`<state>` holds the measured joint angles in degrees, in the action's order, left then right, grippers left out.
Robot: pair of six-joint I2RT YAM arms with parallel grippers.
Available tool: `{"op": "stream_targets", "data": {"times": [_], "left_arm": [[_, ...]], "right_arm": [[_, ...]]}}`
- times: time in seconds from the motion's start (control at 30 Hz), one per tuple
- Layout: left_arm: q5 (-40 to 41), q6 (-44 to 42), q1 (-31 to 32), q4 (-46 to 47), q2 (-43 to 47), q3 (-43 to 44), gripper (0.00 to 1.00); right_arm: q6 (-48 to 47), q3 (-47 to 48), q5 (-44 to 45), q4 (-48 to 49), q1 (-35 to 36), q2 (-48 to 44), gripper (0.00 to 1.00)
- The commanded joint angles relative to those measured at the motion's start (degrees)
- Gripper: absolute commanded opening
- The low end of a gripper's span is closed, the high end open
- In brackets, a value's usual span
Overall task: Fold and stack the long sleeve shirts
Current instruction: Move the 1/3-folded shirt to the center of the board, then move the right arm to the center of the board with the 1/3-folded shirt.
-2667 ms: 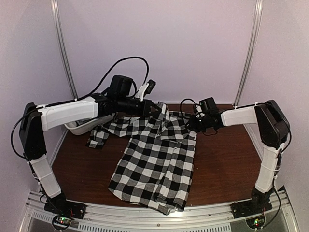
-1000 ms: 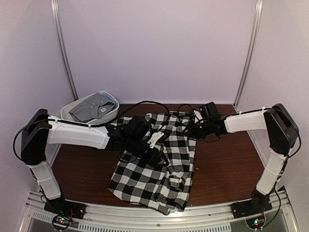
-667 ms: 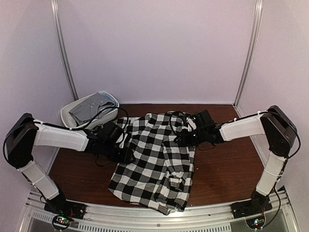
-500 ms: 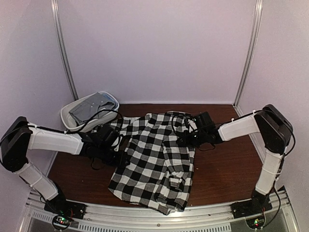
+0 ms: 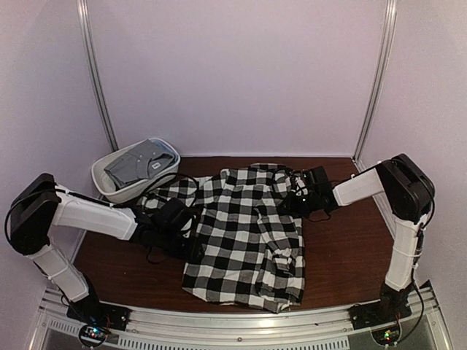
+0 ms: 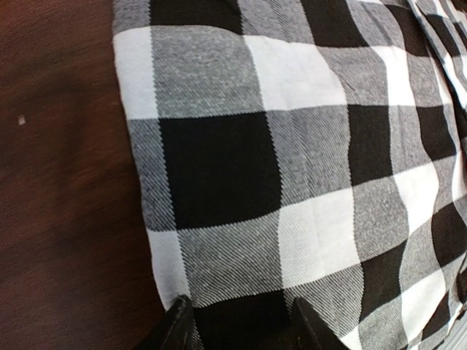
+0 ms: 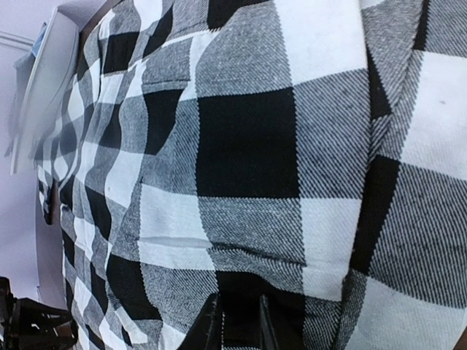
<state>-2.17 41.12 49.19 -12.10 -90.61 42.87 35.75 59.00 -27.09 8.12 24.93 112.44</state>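
The big black-and-white checked shirt lies spread out in the middle of the brown table. Its collar end points to the back wall and its bottom edge is near the front. One sleeve reaches out toward the white tub. The other sleeve lies on top of the shirt, down its right side.

The grey shirt sits in the tub at the back left corner. It has a small pale label on it, but the label is too small to read. I can see no other words or names anywhere.

The left gripper is low at the left edge of the checked shirt. In the left wrist view its two fingers stand apart. The cloth lies flat between them and is not pinched.

The right gripper is at the right side of the shirt, near the collar end. In the right wrist view its fingers are close together. A dark bit of the checked cloth is squeezed between them, so it has hold of the shirt. The tub shows as a white edge at the top left of that view.
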Motion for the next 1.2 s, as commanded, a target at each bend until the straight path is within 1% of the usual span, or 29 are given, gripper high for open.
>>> {"op": "stream_targets", "data": {"times": [0.0,0.13,0.27,0.5,0.67,0.87,1.0,1.17], "left_arm": [[-1.3,2.9,4.2,-0.5,-5.3,5.1,0.47],[-2.1,3.6,7.5,-0.7,-9.7,10.2,0.46],[-2.2,4.5,8.2,-0.8,-11.7,12.4,0.45],[-1.3,4.8,8.2,-2.2,-10.2,14.2,0.45],[1.2,4.7,8.1,-4.4,-8.5,15.3,0.46],[4.5,3.9,7.4,-5.8,-5.9,15.7,0.47],[5.0,3.1,6.0,-6.0,-4.6,15.8,0.47],[4.8,1.7,4.2,-6.0,-4.1,15.9,0.47]], "right_arm": [[-2.5,1.9,2.7,-3.7,-5.0,3.0,0.20],[-4.7,4.9,2.6,-6.6,-8.8,4.0,0.20],[-8.1,8.5,3.9,-12.1,-9.3,2.9,0.21],[-10.1,6.4,6.5,-15.5,-8.2,-5.2,0.27],[-10.2,1.4,9.6,-17.0,-5.0,-13.3,0.29],[-8.8,-7.1,13.4,-18.5,0.4,-22.1,0.29],[-6.0,-12.3,14.9,-18.5,4.8,-27.6,0.29],[-1.4,-17.1,19.2,-19.0,11.4,-31.8,0.29]]}}
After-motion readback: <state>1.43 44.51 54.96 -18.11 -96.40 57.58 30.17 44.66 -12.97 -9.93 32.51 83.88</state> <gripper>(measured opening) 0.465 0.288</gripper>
